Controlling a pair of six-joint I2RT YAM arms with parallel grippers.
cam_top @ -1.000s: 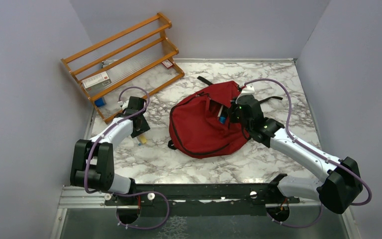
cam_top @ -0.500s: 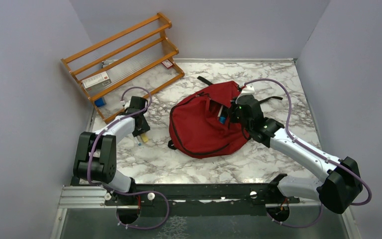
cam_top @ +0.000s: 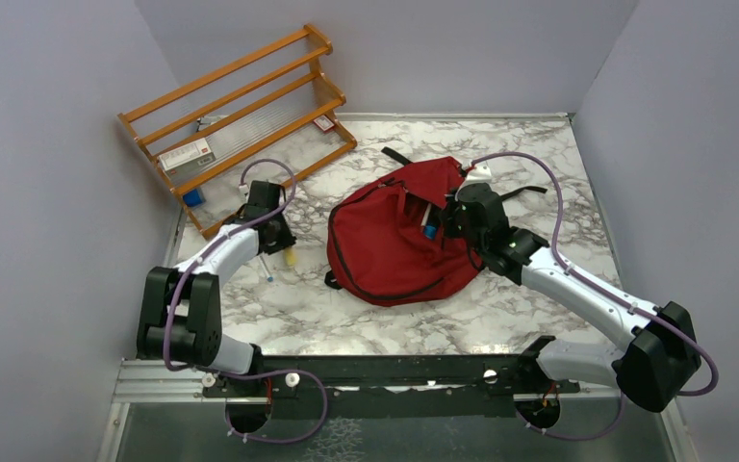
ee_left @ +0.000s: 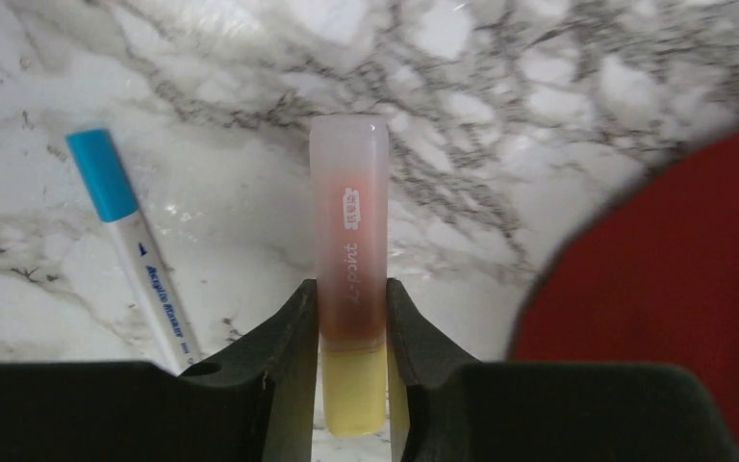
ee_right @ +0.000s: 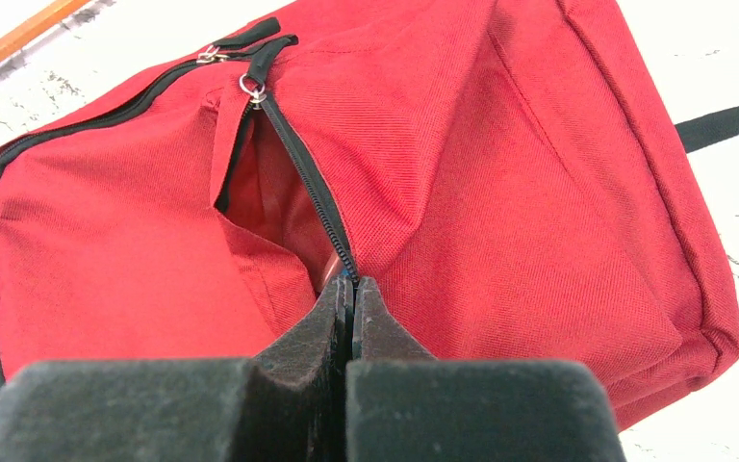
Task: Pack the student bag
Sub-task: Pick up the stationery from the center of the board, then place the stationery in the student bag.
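Marble-patterned white tabletop [cam_top: 394,327] carries everything I can see. At its centre, leaning toward one o'clock, lies the dark red soft fabric backpack [cam_top: 385,245], its black zipper parted into a slot. At eleven o'clock sits the slatted orange wooden rack [cam_top: 250,96].

My right gripper [ee_right: 349,289] is pressed together on the zipper edge at the backpack's two o'clock side, holding the slot agape. At nine o'clock of the backpack, my left gripper [ee_left: 351,303] pinches a highlighter with a yellow barrel and a frosted cap [ee_left: 349,226]. The jaws touch both its sides and most of the cap juts past them. At the highlighter's nine o'clock, a white marker with a blue cap [ee_left: 130,241] lies on the marble.

My worry is that the smooth round plastic could pivot or slip on the way over. And if the right pinch slides off that thin trim, the slot sags shut and the highlighter lands on top of the fabric.
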